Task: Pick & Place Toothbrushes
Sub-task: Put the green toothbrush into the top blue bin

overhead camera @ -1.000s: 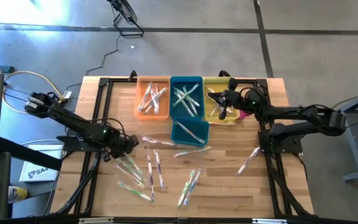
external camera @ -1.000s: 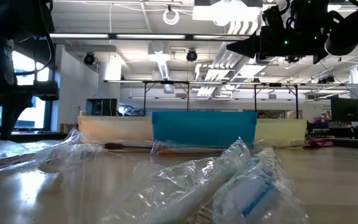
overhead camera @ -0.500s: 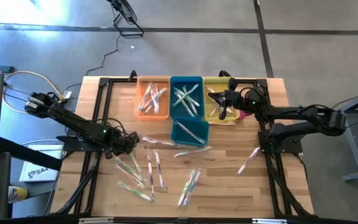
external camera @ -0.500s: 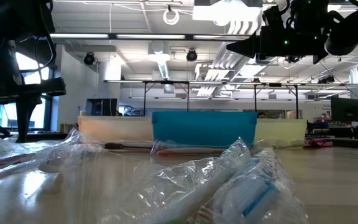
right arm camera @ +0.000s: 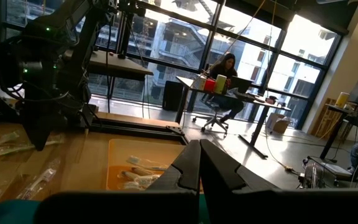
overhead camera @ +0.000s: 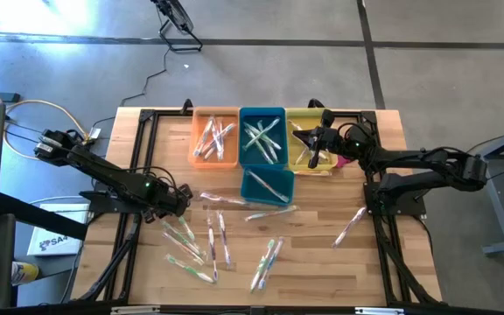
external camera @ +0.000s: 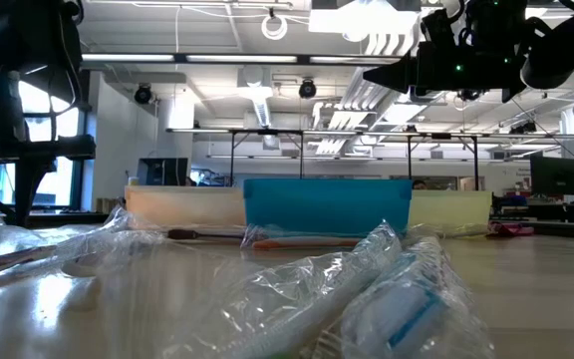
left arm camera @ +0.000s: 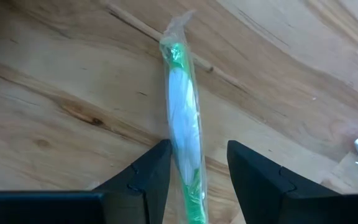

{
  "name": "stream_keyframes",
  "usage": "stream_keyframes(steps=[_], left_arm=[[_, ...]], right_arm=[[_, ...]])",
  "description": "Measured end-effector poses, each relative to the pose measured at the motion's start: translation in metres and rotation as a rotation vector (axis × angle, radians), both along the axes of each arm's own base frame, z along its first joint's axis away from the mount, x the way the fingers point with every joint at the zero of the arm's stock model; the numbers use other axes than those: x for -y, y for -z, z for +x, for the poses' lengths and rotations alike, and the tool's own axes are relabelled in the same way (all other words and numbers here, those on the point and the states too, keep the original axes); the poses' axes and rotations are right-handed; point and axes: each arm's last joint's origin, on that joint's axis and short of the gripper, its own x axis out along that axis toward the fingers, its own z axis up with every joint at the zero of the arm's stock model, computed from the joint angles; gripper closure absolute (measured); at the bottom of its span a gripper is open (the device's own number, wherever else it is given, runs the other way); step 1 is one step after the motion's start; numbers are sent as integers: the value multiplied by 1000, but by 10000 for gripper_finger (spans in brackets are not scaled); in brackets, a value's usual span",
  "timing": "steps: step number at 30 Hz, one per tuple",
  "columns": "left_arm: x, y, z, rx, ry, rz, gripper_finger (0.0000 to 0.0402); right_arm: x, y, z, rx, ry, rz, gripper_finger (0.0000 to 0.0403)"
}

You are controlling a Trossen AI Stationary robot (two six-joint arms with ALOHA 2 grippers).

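Note:
Several wrapped toothbrushes [overhead camera: 217, 238] lie loose on the wooden table [overhead camera: 322, 262], one apart at the right [overhead camera: 350, 226]. My left gripper [overhead camera: 185, 203] points down over one of them, open. In the left wrist view a green-and-white toothbrush [left arm camera: 184, 121] lies flat on the wood and runs between my left gripper's [left arm camera: 197, 158] two fingers, which stand on either side of it. My right gripper [overhead camera: 298, 136] hangs shut and level above the far bins, with nothing in it.
At the far edge stand an orange bin [overhead camera: 215, 157], a blue bin [overhead camera: 262, 114] and a yellow bin [overhead camera: 309, 166], all holding toothbrushes. A second blue bin [overhead camera: 267, 197] sits in front of them. A person sits at a desk [right arm camera: 224, 68] beyond the table.
My left gripper has stayed over the toothbrush and tipped a little at the wrist; its fingers have kept the same gap.

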Motion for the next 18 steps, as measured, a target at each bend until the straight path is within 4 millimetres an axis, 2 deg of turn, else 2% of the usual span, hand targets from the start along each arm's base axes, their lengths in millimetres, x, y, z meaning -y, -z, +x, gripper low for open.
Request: stream_keyframes(steps=[11,14,18], left_arm=[[0,0,0,1,10,6,251],[1,-1,2,25,24,3,271],[1,-1,3,29,26,4,317]], right_arm=[[0,0,0,0,0,-1,401],[0,0,0,-1,0,-3,401],[0,0,0,-1,0,-2,401]])
